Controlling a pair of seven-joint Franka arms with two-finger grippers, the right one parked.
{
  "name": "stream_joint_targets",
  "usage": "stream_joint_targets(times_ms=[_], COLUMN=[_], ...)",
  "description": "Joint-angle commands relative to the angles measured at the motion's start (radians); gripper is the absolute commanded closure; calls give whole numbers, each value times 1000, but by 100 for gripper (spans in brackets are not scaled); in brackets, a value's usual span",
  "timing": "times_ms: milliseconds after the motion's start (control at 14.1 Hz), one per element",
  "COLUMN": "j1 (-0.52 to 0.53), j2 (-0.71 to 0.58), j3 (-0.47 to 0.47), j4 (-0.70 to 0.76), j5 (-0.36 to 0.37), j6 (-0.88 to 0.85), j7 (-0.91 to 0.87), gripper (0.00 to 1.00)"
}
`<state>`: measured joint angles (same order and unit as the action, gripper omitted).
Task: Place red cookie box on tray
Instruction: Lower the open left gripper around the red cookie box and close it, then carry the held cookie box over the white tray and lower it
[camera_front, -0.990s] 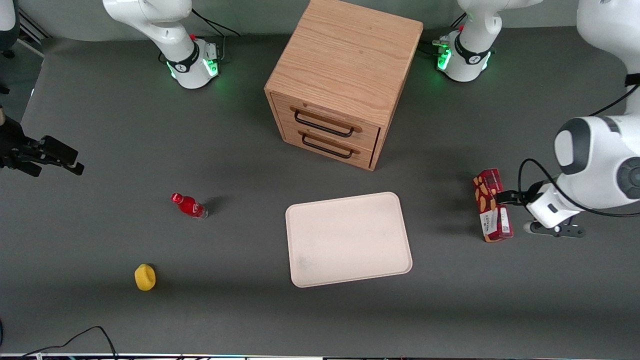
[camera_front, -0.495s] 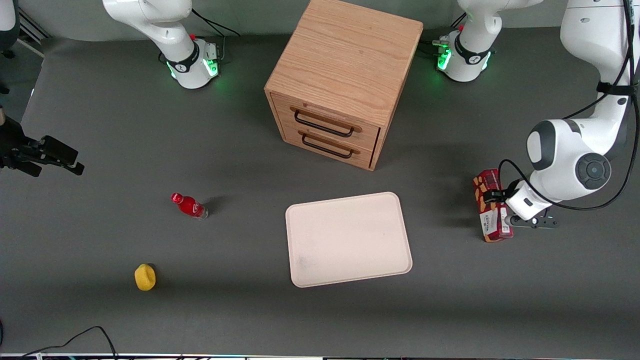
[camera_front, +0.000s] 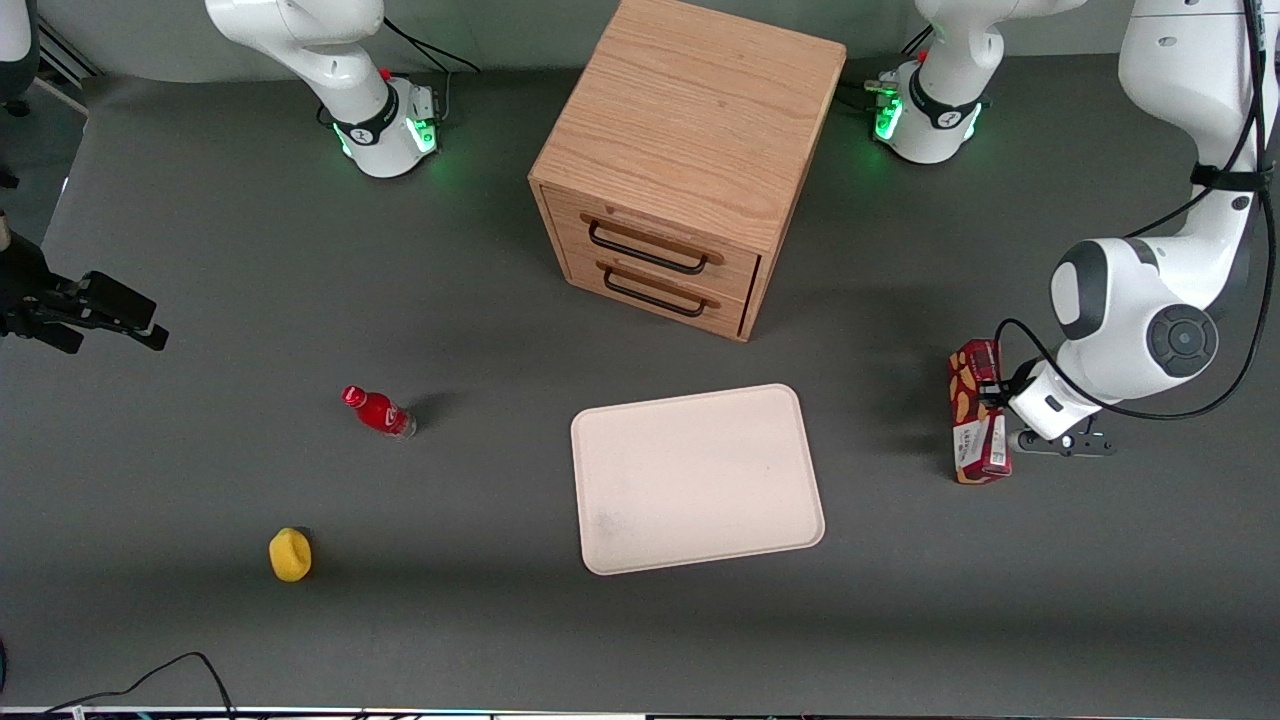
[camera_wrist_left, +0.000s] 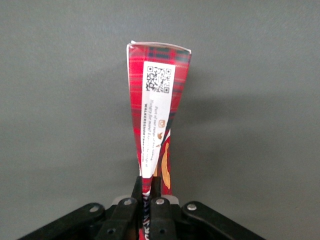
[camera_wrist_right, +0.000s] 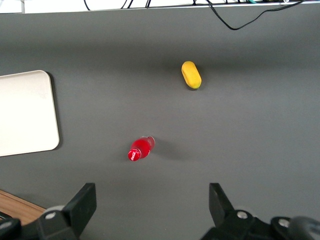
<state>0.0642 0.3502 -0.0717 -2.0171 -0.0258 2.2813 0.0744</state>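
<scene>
So my gripper (camera_wrist_left: 146, 192) is pinching one end of the red cookie box (camera_front: 976, 425), fingers clamped tight on it. Box sits off the tray (camera_front: 697, 478), toward the working arm's end of the table, well apart from it.

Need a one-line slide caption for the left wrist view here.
Gripper fingers shut on the red cookie box, seen end-on above the gray table.
</scene>
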Motion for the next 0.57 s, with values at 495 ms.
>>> stream_joint_targets(times_ms=[495], j1=[-309], j2=[110], j3=[3], j4=[552], j5=[-14], j6=[-448], j7=[-548], gripper=[100])
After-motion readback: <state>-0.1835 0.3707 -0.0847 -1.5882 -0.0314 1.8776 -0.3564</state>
